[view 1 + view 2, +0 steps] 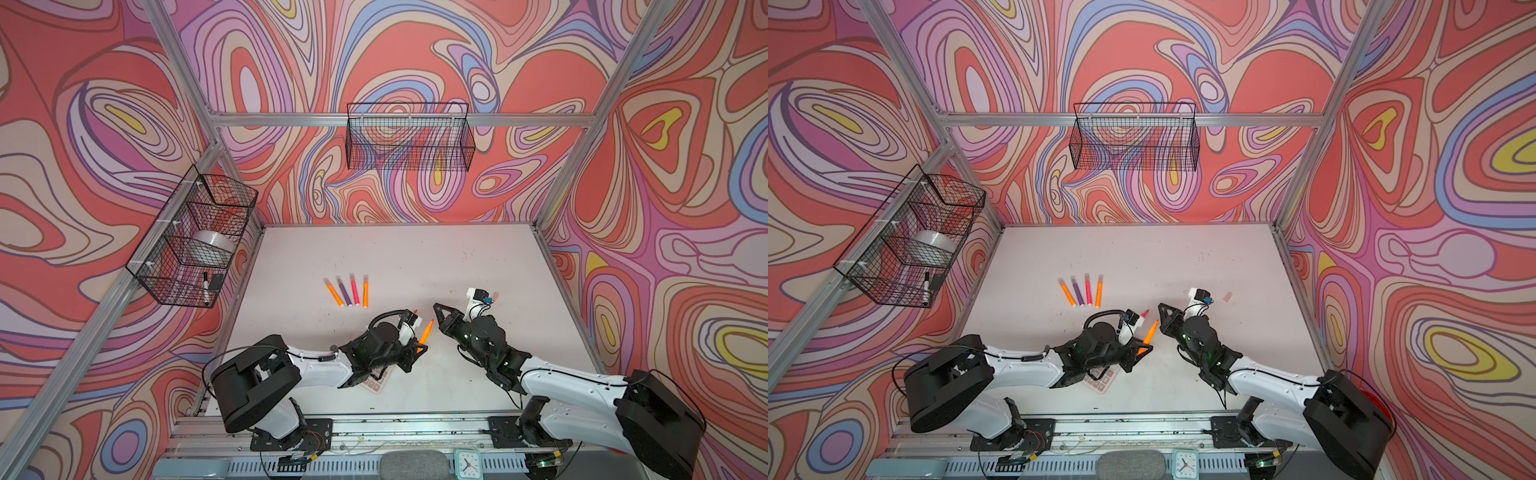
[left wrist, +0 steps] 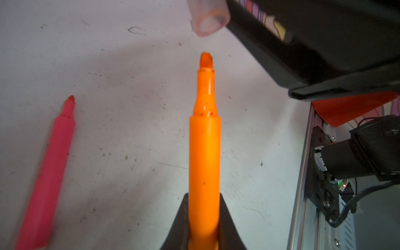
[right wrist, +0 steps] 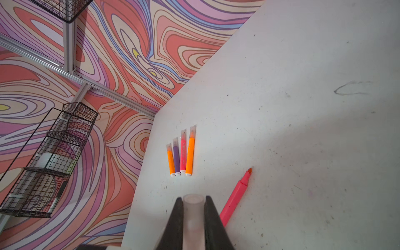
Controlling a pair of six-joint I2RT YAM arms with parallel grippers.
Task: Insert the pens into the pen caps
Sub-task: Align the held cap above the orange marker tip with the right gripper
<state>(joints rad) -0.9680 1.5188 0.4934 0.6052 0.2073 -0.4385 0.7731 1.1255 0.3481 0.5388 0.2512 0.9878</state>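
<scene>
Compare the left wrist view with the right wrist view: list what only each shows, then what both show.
Only the left wrist view: the orange pen, bare-tipped, in the left gripper with its jaws shut on the barrel. Only the right wrist view: the row of four capped pens and the wire basket. Both: the pen cap held in the right gripper, the loose pink pen and the table.

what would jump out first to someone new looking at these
The swirling red-and-purple walls rise beside and behind the table. Near its front middle, the left pincer grips an uncapped orange pen pointed toward the pale cap clamped in the right pincer. Behind them lies a row of four capped pens.
</scene>
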